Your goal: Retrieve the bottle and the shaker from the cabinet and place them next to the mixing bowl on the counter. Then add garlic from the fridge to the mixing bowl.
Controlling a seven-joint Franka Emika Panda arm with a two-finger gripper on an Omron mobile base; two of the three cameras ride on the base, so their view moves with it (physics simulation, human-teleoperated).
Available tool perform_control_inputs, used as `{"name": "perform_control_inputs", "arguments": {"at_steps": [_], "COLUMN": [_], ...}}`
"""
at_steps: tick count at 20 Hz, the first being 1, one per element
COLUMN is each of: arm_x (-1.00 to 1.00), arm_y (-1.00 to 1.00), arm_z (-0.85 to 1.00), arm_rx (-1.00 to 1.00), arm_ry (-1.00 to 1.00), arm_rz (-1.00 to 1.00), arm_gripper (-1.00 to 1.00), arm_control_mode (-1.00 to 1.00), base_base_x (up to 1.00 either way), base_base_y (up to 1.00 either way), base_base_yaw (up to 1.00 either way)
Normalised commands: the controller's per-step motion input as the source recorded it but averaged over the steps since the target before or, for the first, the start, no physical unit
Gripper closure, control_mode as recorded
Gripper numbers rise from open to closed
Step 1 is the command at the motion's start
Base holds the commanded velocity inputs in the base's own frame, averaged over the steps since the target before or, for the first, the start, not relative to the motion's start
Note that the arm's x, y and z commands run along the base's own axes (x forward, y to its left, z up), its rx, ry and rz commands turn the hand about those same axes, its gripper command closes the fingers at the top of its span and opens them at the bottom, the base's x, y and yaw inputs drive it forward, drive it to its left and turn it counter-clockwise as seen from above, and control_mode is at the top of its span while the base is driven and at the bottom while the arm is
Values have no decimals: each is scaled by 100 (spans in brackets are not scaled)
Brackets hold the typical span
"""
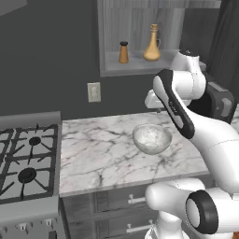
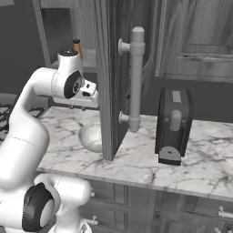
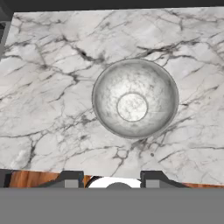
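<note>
No legible writing anywhere. Saw mixing bowl [image 3: 134,99] empty on counter [image 3: 43,109]; bottle [image 1: 152,44] and shaker [image 1: 123,52] upright in cabinet [image 1: 112,37], at bowl's twelve o'clock. Found pincer [image 3: 112,180] fingertips apart, gripping nothing.

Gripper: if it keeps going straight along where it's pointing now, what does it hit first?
Most likely the mixing bowl. In the hand view the gripper looks down with the bowl close to centre, nothing in between, and its jaws apart and holding nothing. Slightly off that line, it would meet the counter instead. Depth is hard to judge.
</note>
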Motion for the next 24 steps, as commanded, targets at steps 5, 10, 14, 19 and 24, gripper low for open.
{"name": "perform_control_inputs", "arguments": {"at_steps": [5,10,14,19,24], "arm_x": [-4,-7,-1,0,0], "arm_y": [0,0,-4,-11,-17], "arm_z": [3,20,32,38,41], "arm_rx": [0,0,1,5,5], "arm_ry": [-6,-12,-10,-11,-9], "arm_rz": [0,0,0,0,0], "arm_gripper": [-100,-100,-100,-100,-100], "arm_control_mode": [-100,-100,-100,-100,-100], "base_base_x": [0,0,0,0,0], "base_base_y": [0,0,0,0,0], "base_base_yaw": [0,0,0,0,0]}}
